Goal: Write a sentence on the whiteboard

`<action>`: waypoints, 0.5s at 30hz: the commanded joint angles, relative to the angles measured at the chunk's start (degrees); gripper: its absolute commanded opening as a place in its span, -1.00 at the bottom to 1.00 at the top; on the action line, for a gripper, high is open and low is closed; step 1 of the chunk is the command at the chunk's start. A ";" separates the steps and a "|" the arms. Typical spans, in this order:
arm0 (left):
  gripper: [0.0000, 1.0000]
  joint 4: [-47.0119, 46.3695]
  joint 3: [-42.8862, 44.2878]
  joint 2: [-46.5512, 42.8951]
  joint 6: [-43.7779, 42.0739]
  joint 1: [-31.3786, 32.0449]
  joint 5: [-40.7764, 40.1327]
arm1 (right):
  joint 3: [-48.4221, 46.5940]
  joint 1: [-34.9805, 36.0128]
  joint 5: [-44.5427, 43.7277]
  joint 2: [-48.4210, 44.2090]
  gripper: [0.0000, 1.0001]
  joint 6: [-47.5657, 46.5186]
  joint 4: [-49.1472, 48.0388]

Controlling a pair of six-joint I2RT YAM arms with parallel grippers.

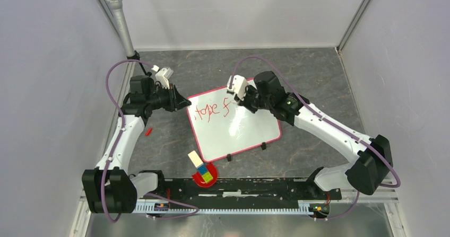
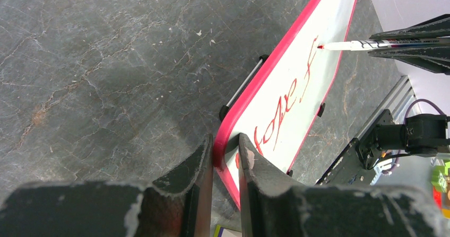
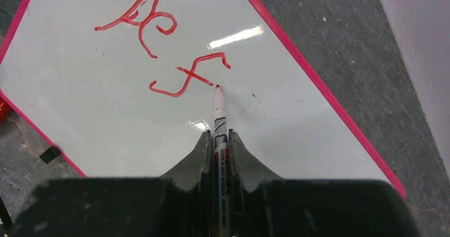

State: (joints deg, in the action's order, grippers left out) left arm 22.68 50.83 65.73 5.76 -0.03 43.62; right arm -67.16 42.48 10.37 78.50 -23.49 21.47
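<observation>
The grey stone-patterned worktop (image 1: 318, 78) carries the whiteboard (image 1: 239, 133) propped up at a slant near its middle, turned askew so that one corner points toward the far edge and another toward the right edge. The left gripper (image 2: 225, 141) reaches in from the left edge of the worktop and pinches the board's red border on its left side, one finger on each side of the rim, pressed against it. The right gripper (image 3: 218, 139) comes in from the right edge and hangs over the far part of the board, its fingers (image 3: 199, 152) pressed together on a white marker (image 3: 219, 115) that sticks out forward between them. Near the near edge, just off the board's near corner, a small block with coloured squares (image 1: 204, 173) rests on a red piece. Red handwriting (image 1: 211, 112) runs across the board's far left part, ending in a letter like an f (image 3: 191, 77). The marker's red tip (image 3: 217, 86) sits at the board's surface just beside that last letter. Two small black clips (image 1: 263, 146) sit on the board's edge that faces the near edge of the worktop. A small red piece (image 1: 149, 131) lies on the worktop toward the left edge, apart from the board.
</observation>
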 commanded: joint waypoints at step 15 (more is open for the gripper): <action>-0.95 2.11 -0.25 -0.06 -2.51 0.14 -0.73 | 1.71 -1.78 -0.40 -1.90 -1.00 -0.60 -1.00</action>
State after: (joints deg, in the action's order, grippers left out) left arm 22.68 50.83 65.73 5.76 -0.03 43.57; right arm -66.15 41.23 10.26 78.04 -23.90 21.06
